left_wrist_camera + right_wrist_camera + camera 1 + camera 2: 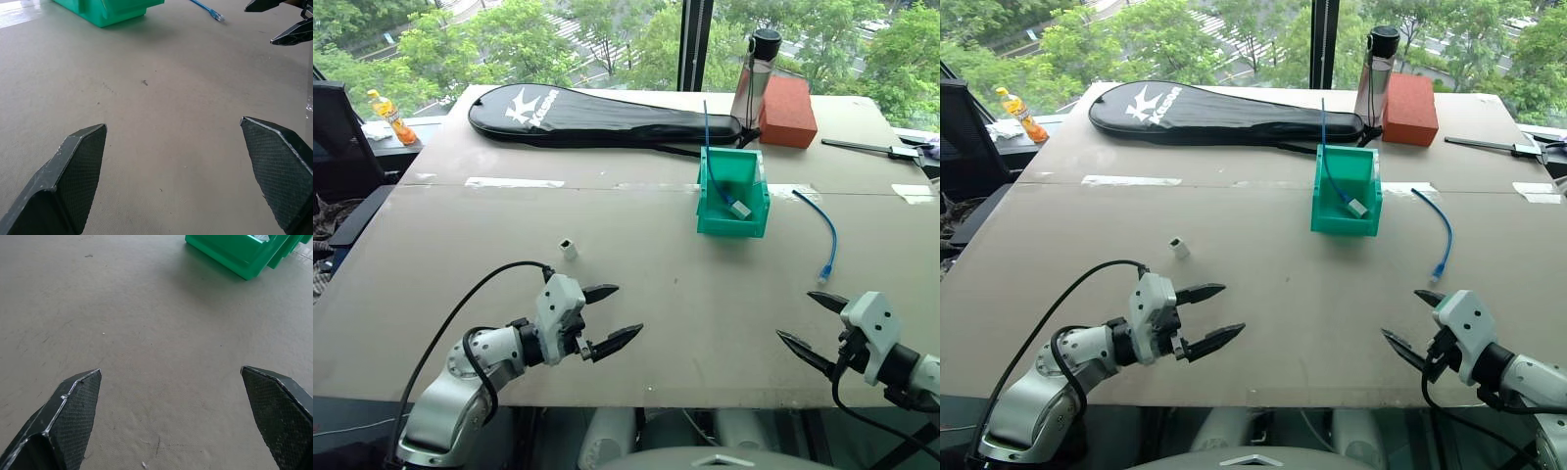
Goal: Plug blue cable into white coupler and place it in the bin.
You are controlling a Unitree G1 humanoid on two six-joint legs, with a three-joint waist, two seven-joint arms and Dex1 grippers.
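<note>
The blue cable [825,235] lies in a gentle curve on the table, right of the bin, with its near plug [215,16] pointing towards me. Far to the left of it the tiny white coupler [568,249] stands alone. The teal bin [732,196] sits mid-table, and a straight blue cable with a greyish coupler leans inside it. My left gripper [628,308] hovers open and empty over the table, nearer than the coupler and a little right of it. My right gripper [793,314] is open and empty too, just short of the cable's near plug.
A black racket bag [597,116], a water bottle [756,78] and a red block [787,111] line the far edge. A dark tool [876,149] lies at the far right. An orange bottle [391,116] stands off the table's left corner. The table's front edge runs below both grippers.
</note>
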